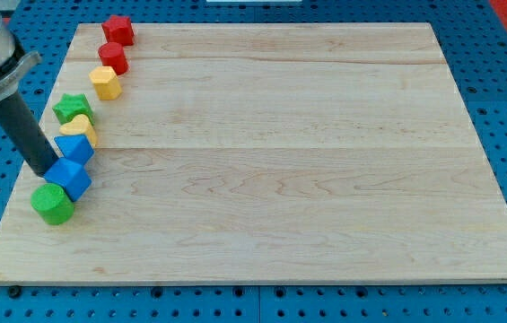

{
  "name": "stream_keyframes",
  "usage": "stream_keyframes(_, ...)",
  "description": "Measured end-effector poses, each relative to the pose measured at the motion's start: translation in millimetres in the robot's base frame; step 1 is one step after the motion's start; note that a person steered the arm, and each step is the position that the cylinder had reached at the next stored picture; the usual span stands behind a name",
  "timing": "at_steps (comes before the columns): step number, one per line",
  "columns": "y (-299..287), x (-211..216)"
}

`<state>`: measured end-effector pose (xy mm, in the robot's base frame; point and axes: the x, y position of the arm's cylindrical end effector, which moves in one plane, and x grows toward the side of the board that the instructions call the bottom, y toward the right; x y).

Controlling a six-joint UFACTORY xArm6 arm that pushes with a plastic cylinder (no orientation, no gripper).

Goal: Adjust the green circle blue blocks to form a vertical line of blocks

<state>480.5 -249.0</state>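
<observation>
counting two blue blocks (73, 163), two green blocks (62, 158)

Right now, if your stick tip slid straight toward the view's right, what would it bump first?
Probably a blue block: my tip sits just left of the lower blue block, seemingly touching it. The upper blue block and green circle are close by; depth is uncertain.

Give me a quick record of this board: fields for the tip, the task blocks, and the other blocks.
tip: my tip at the view's left of the two blue blocks
green circle: green cylinder, lowest in the column
blue blocks: upper, lower, touching
others: green star, yellow blocks, red blocks
surface: wooden board
</observation>
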Motion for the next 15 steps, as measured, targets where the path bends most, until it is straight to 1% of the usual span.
stream_keyframes(1,-1.3,1.8)
stream_keyframes(2,-25.4,7.1)
stream_keyframes(3,-36.6,38.8)
stream_keyframes(4,-31.1,60.3)
stream_keyframes(5,-24.2,64.1)
stream_keyframes(6,-27.5,80.7)
stream_keyframes(7,-8.3,108.7)
stream_keyframes(8,62.3,100.0)
stream_keyframes(9,97.8,51.5)
stream_keyframes(10,54.6,25.9)
stream_keyframes(11,49.0,6.3)
stream_keyframes(12,45.8,-1.1)
stream_keyframes(13,75.2,-1.0)
stream_keyframes(14,151.5,5.9)
stream_keyframes(15,192.9,36.6)
